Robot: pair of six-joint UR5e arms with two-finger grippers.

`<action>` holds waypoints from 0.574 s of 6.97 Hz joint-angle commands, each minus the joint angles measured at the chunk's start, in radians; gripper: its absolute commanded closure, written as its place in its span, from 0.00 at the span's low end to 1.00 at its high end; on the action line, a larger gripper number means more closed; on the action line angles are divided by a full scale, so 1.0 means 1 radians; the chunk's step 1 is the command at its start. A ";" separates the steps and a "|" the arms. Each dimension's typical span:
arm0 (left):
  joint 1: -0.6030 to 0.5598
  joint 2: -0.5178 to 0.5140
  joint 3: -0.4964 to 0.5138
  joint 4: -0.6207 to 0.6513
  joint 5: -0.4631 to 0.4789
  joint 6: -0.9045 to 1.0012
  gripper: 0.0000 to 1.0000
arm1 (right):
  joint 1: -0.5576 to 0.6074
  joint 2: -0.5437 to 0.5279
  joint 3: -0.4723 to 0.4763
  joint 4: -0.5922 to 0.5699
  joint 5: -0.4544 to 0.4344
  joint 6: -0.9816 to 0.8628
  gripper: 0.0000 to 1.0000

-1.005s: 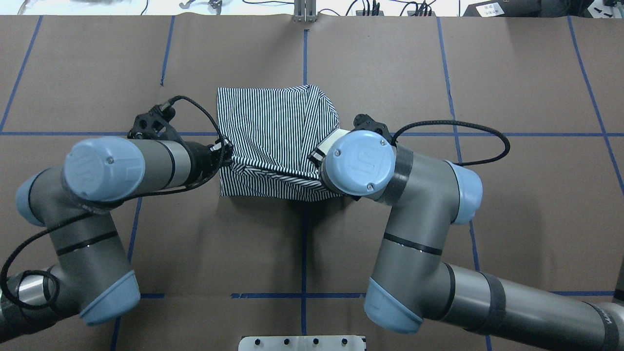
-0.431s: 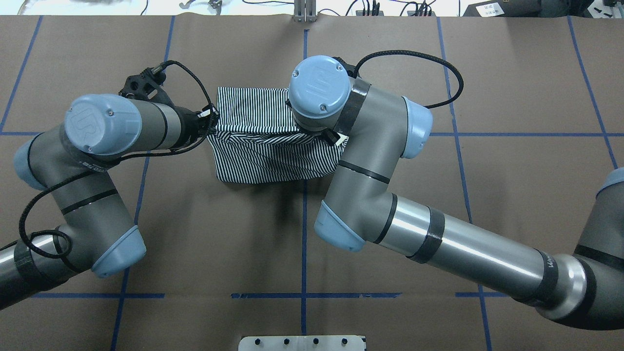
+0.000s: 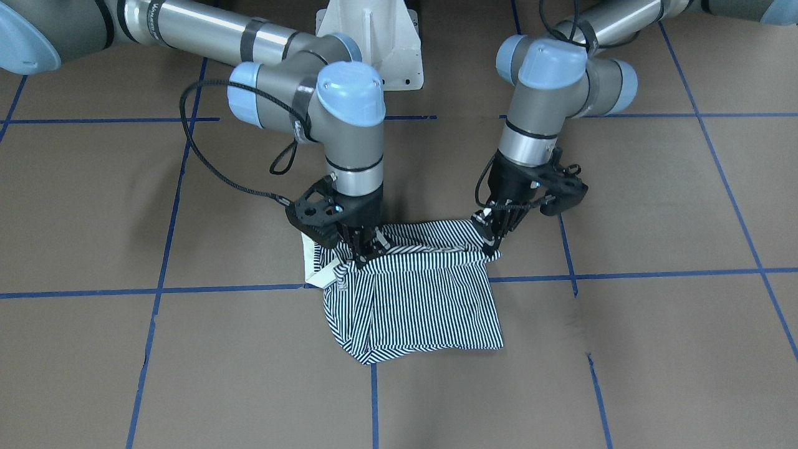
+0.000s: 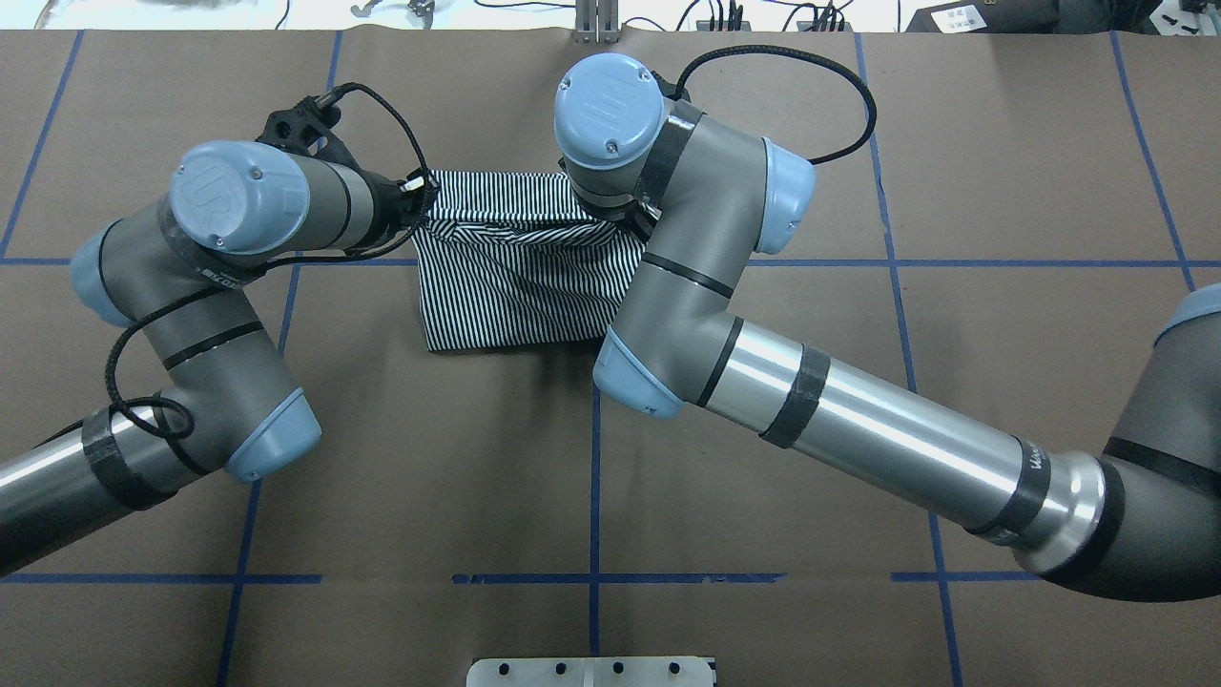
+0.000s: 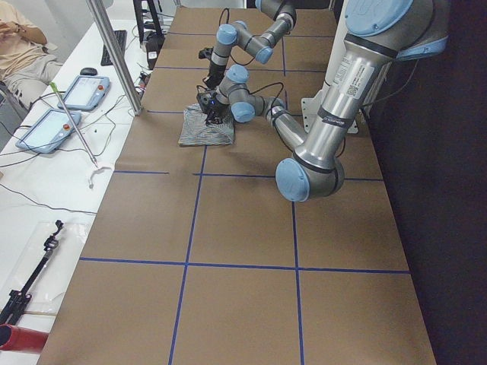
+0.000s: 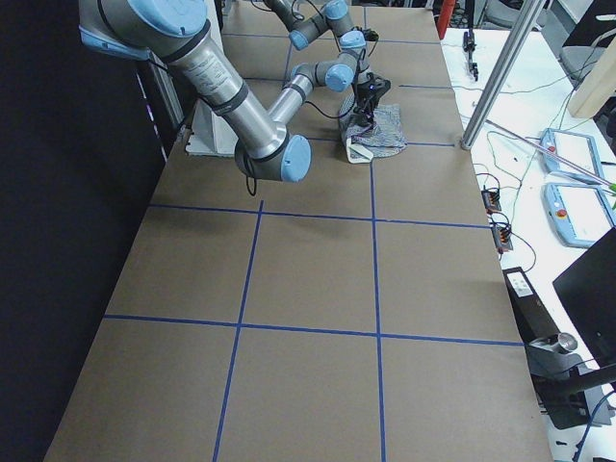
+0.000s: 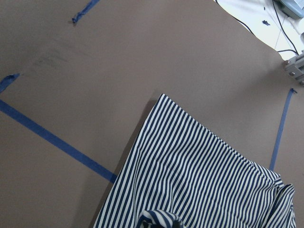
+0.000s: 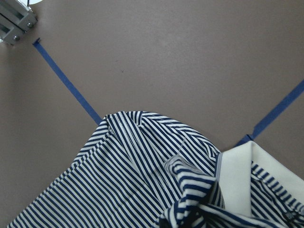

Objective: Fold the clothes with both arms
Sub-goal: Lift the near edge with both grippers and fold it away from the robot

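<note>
The striped polo shirt (image 4: 515, 286) lies partly folded on the brown table, and it also shows in the front view (image 3: 418, 305). My left gripper (image 3: 492, 240) is shut on a lifted edge of the shirt at its left side, seen from overhead (image 4: 420, 198). My right gripper (image 3: 358, 252) is shut on the lifted edge near the cream collar (image 3: 313, 267); its wrist hides it from overhead. The held edge hangs between both grippers, just above the shirt's far part. The wrist views show stripes (image 7: 204, 175) and the collar (image 8: 240, 178).
The white pedestal base (image 3: 374, 43) stands behind the arms. Blue tape lines (image 4: 594, 477) cross the table. A metal post (image 4: 596, 24) stands at the far edge. A side bench holds tablets (image 5: 84, 91), and a person (image 5: 19, 38) sits beyond it.
Both grippers have carried the shirt's near edge away from the robot, over the rest of the shirt, toward its far edge. The right arm has stretched out far across the table.
</note>
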 commanded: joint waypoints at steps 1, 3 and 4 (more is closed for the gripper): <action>-0.062 -0.114 0.239 -0.093 -0.001 0.121 1.00 | 0.064 0.066 -0.235 0.147 0.085 -0.152 1.00; -0.115 -0.187 0.464 -0.248 0.000 0.230 0.57 | 0.105 0.139 -0.419 0.242 0.087 -0.235 0.41; -0.133 -0.187 0.463 -0.258 -0.001 0.254 0.01 | 0.122 0.170 -0.450 0.241 0.086 -0.243 0.00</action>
